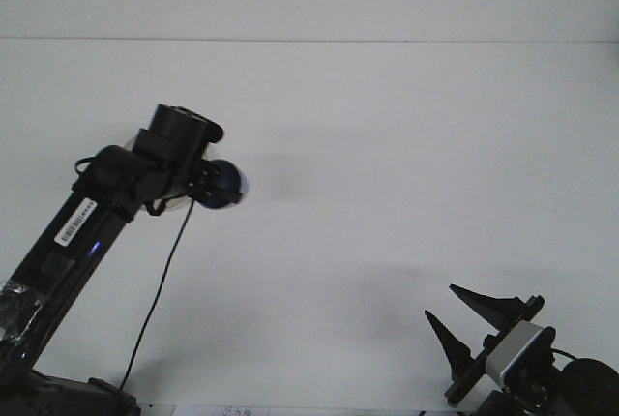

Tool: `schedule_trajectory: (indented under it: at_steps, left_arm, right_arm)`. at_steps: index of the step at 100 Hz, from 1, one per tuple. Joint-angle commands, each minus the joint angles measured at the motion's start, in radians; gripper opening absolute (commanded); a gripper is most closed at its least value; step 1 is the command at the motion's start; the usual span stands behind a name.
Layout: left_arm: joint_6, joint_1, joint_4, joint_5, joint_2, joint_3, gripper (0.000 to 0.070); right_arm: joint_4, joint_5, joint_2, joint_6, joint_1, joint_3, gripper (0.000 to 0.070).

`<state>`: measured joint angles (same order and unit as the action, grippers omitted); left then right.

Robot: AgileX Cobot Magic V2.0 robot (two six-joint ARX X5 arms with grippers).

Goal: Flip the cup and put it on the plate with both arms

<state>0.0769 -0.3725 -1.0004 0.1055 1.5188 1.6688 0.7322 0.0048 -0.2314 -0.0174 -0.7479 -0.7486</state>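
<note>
The blue cup (225, 185) is lifted off the white table (406, 145) and held with its round top toward the camera, a pale rim edge showing toward the right. The round white plate (177, 205) lies flat on the table, almost wholly hidden, with only a sliver showing.

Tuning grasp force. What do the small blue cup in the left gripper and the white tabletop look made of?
Small blue cup: probably plastic or glazed ceramic; uniform dark blue with a pale rim edge, too small to tell further. It sits at the left gripper, its round top toward the camera. White tabletop: matte, smooth, perhaps laminate or painted board; it shows soft shadows and no glare.
</note>
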Motion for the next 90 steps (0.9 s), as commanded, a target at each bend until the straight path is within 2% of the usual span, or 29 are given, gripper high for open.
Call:
schedule_trajectory:
  at_steps: [1,14,27,70,73,76,87,90]
  left_arm:
    - [0.013,0.104,0.014,0.006,0.037,0.015,0.0006]
    - [0.013,0.268,0.059,0.006,0.104,0.015,0.0006]
    - [0.013,0.356,0.107,0.006,0.190,0.015,0.0006]
    - [0.011,0.413,0.164,0.005,0.395,0.016,0.0024]
    - [0.006,0.412,0.167,0.003,0.396,0.015,0.0041]
    - [-0.002,0.412,0.172,0.000,0.396,0.015,0.0087]
    - [-0.021,0.412,0.176,-0.001,0.391,0.031,0.0360]
    - [-0.023,0.412,0.172,-0.001,0.390,0.038,0.0399]
  right_arm:
    - [0.002,0.003,-0.006,0.021,-0.010,-0.004,0.0358]
    - [0.024,0.003,-0.006,0.021,-0.010,-0.004,0.0358]
    - [0.032,0.003,-0.006,0.024,-0.010,-0.004,0.0357]
    - [0.031,0.004,-0.006,0.029,-0.010,-0.004,0.0357]
    - [0.031,0.004,-0.006,0.030,-0.010,-0.004,0.0357]
    - [0.031,0.004,-0.006,0.030,-0.010,-0.004,0.0357]
    - [0.031,0.004,-0.006,0.029,-0.010,-0.004,0.0357]
    - [0.031,0.004,-0.006,0.029,-0.010,-0.004,0.0357]
